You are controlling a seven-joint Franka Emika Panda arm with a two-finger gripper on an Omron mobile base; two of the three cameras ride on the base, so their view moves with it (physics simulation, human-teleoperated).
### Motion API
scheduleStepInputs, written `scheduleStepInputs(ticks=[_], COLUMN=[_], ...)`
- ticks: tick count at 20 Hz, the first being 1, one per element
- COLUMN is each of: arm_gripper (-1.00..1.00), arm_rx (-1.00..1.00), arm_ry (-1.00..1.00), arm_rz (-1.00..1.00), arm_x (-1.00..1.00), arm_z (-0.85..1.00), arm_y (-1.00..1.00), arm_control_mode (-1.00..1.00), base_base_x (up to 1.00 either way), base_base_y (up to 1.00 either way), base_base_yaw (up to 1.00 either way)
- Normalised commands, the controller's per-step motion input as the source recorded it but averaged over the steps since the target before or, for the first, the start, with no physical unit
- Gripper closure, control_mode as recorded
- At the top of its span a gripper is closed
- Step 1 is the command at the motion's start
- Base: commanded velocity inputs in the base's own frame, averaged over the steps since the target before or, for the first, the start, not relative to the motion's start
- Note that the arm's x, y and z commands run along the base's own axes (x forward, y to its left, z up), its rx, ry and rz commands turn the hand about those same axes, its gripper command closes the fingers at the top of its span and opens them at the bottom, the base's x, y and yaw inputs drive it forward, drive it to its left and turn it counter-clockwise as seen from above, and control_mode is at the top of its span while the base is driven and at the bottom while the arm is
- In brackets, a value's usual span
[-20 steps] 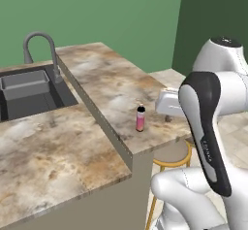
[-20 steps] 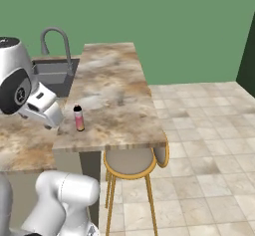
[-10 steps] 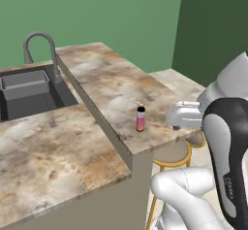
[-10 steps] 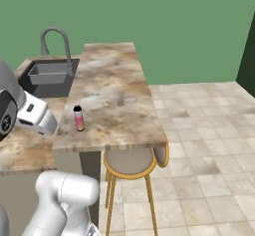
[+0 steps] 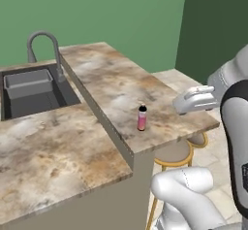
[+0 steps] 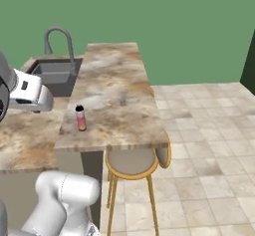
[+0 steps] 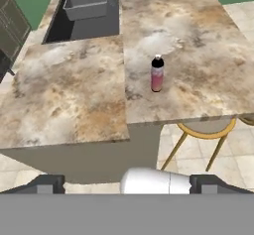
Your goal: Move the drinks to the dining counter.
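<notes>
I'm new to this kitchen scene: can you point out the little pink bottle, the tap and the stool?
pink bottle (image 7: 157,79), hand view, on its pink body.
faucet (image 5: 44,36), left base view, on its arched neck.
stool (image 6: 131,162), right base view, on its round seat.

No text, label, brand, number or sign can be read anywhere. The small pink bottle (image 5: 142,118) (image 6: 80,118) (image 7: 157,74) standing on the worktop (image 5: 121,86) (image 6: 117,95) (image 7: 193,45) carries a plain pink body and a dark cap, and any lettering on it is too small and blurred to be made out. The marbled stone, the sink (image 5: 29,90) and the green wall (image 5: 97,10) are unmarked.
</notes>
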Motion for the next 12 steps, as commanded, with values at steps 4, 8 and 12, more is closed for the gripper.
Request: scheduleStepInputs(ticks=[4, 8, 12], arm_gripper=[-1.00, -1.00, -1.00], arm_rx=[0.00, 0.00, 0.00], arm_ry=[0.00, 0.00, 0.00], arm_rz=[0.00, 0.00, 0.00], arm_x=[0.00, 0.00, 0.00], arm_z=[0.00, 0.00, 0.00], arm_y=[0.00, 0.00, 0.00], arm_control_mode=[1.00, 1.00, 1.00], base_base_x=[-0.35, -0.16, 0.00], base_base_y=[0.66, 0.67, 0.08], base_base_yaw=[0.31, 0.60, 1.00])
